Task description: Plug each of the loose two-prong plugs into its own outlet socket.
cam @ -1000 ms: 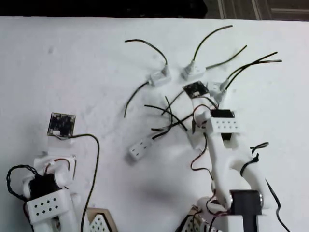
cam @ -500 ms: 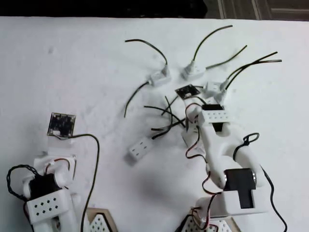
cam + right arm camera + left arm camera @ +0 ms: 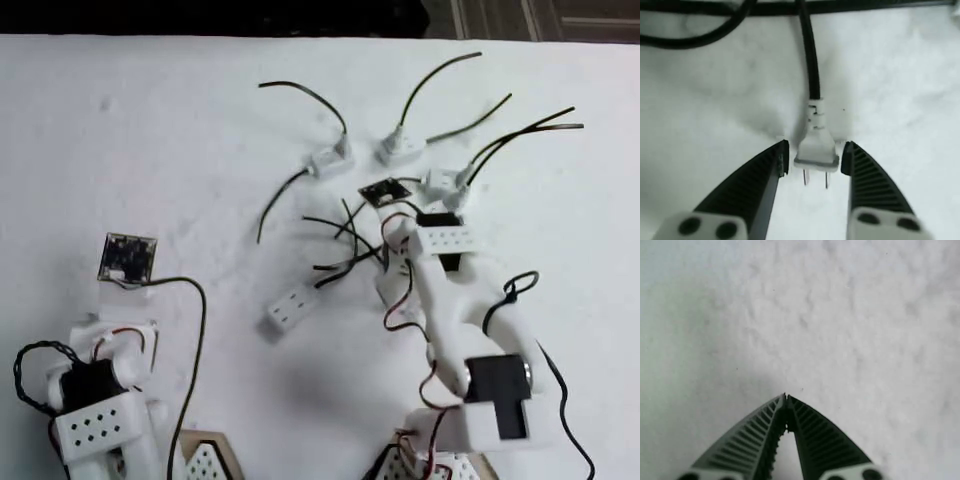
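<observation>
table white, grainy | dark strip past far edge | left gripper jaws closed on nothing | right gripper jaws parted astride plug, lying mid-table among cords

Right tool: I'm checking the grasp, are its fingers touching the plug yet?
Apart. Right wrist view: the plug lies between the open right tool's fingers, with a thin strip of table showing on either side.

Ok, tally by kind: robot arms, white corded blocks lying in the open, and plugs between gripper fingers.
Robot arms: 2
White corded blocks: 4
Two-prong plugs at the right gripper: 1
Total: 7
</observation>
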`<state>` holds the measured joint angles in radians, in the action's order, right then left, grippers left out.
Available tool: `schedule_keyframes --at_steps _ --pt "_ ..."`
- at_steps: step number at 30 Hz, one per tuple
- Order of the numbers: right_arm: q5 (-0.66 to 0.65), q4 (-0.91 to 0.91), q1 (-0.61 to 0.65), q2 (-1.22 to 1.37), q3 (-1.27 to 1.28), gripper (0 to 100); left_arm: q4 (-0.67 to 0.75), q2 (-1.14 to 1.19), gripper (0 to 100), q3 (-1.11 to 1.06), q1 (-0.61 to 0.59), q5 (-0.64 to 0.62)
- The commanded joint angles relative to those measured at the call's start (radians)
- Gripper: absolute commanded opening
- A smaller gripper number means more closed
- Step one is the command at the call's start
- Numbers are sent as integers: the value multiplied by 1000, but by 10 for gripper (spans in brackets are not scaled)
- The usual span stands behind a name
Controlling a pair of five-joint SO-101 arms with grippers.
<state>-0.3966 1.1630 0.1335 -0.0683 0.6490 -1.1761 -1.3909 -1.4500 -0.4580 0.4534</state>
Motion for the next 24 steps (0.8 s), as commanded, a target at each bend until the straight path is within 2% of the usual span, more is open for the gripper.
schedule_keyframes --at_steps 1,5,11,17,24 --pt "9 67 -15 -119 -63 187 8 -12 28 3 -4 9" --pt "2 70 -54 -163 -72 187 8 -12 28 3 -4 9" --pt "0 12 -73 -45 -69 187 8 -12 28 3 -4 9" --pt "9 -36 -18 122 -72 187 8 -12 28 3 -4 9" --pt "71 -35 54 139 -74 186 8 -12 28 3 -4 9"
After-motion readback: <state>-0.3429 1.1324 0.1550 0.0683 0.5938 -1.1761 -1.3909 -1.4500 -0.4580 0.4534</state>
